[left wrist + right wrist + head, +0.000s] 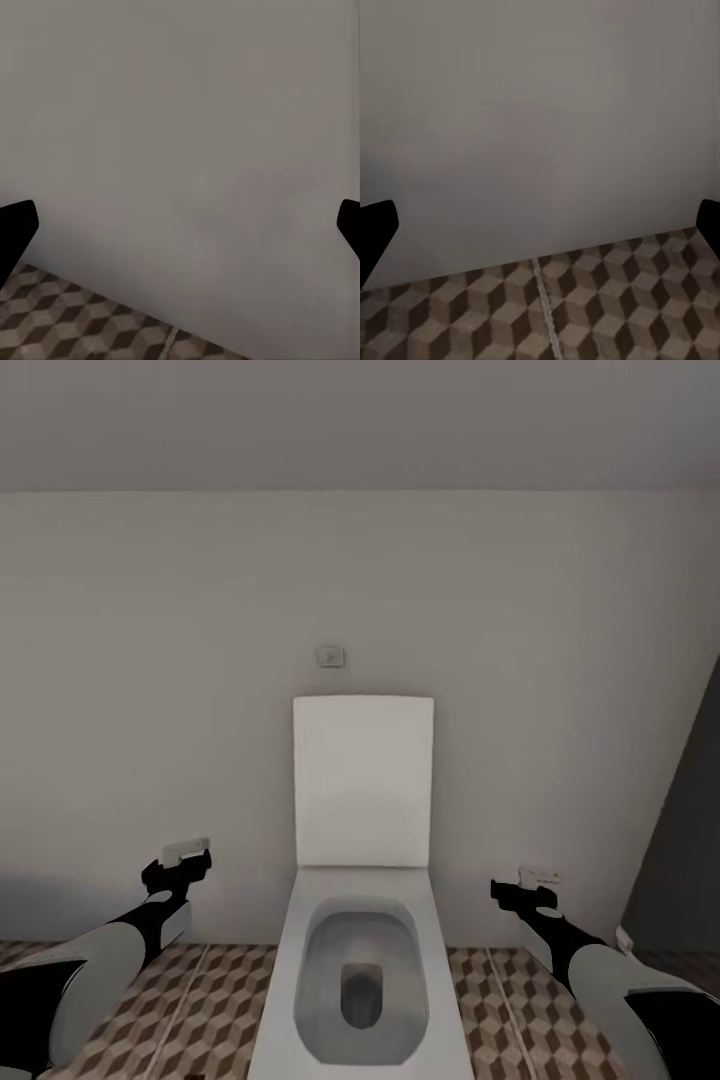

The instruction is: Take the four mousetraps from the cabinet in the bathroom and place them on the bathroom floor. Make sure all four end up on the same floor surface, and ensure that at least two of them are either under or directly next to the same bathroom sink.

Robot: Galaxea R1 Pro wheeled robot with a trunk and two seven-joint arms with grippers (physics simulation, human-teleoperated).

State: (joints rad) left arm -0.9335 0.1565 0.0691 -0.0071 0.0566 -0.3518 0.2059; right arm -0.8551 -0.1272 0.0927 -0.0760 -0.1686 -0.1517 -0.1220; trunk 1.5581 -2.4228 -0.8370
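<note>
Both arms face a white toilet (360,920) on the bathroom floor (500,1010); left gripper (180,865) and right gripper (525,890) spread wide, empty

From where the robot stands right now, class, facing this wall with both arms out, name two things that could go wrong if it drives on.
1. The toilet sits directly ahead between the arms, lid raised; driving forward would likely bump its bowl.
2. The left pincer and right pincer reach toward the wall, both open and empty; a turn could scrape it. No mousetrap, cabinet or sink shows here, so the bathroom floor offers no guide to the target.
</note>
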